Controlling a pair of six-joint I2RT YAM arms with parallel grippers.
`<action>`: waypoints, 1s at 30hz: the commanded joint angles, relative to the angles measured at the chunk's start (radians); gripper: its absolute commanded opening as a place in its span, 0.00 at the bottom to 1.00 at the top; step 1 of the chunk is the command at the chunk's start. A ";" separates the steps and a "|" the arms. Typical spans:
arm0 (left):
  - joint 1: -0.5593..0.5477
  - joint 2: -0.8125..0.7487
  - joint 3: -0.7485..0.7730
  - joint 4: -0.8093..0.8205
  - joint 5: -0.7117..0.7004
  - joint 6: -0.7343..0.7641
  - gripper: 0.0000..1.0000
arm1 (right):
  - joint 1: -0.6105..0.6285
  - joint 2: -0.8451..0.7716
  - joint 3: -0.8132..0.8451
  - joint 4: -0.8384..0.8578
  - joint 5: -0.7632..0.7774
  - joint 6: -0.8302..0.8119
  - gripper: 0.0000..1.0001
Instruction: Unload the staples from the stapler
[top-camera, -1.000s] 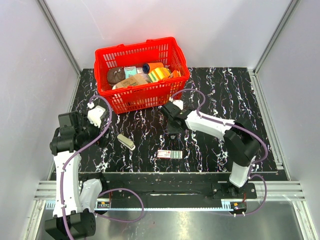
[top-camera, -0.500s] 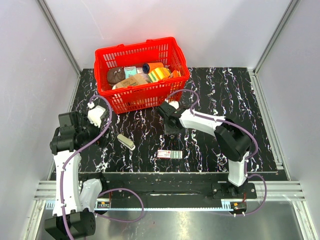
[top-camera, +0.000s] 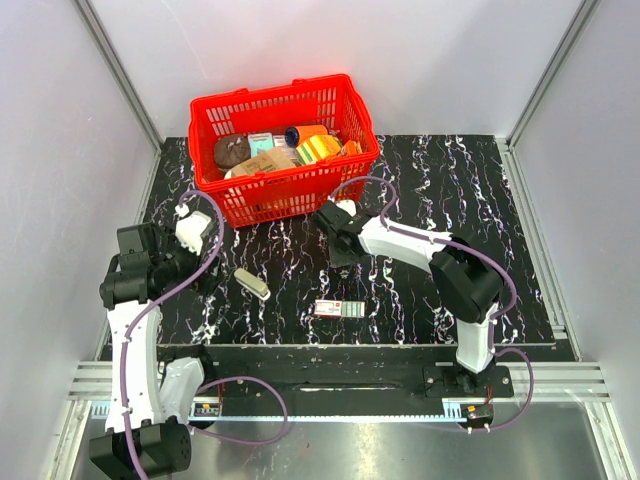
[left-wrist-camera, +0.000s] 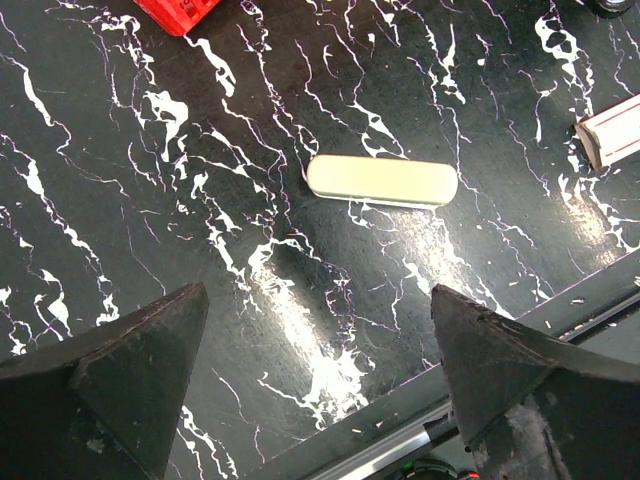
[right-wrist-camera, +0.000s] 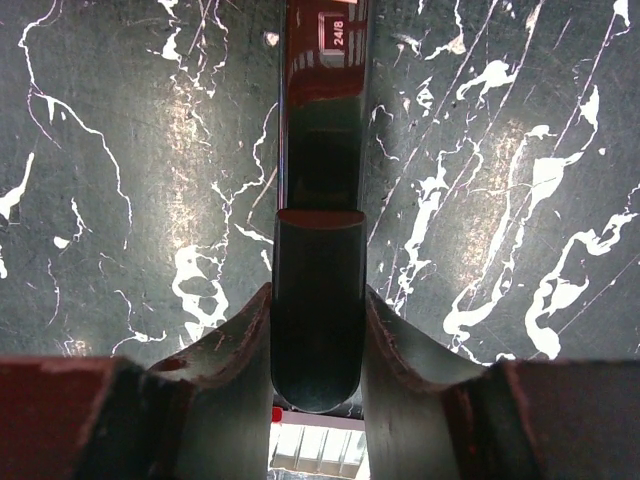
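My right gripper is pinching the long black glossy stapler from both sides. Its two fingers press on the rounded rear end, and the body runs straight away from me over the black marbled table. The stapler is near the middle of the table, just in front of the red plastic basket. I cannot tell if it rests on the surface or is a little lifted. My left gripper is spread wide and holds nothing. It hovers over a cream oblong piece with rounded ends; a small white and red box lies at the side of it. I think the step now is to fix the stapler so the magazine can be opened. To do this well, I should hold the grip centred and firm, but not so hard that it blocks the top cover (this shiny shell can slip easily). The free left gripper should come to the front end and lift the cover slowly, so the staples do not jump out.
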 joint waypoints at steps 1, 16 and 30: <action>0.005 0.003 0.005 0.032 0.056 -0.001 0.99 | 0.008 -0.026 0.048 0.005 0.010 -0.020 0.21; -0.249 0.098 0.038 0.190 0.053 -0.218 0.99 | 0.008 -0.205 -0.017 0.097 -0.091 0.055 0.00; -0.308 0.077 0.024 0.224 -0.010 -0.259 0.99 | 0.008 -0.196 -0.083 0.151 -0.097 0.061 0.00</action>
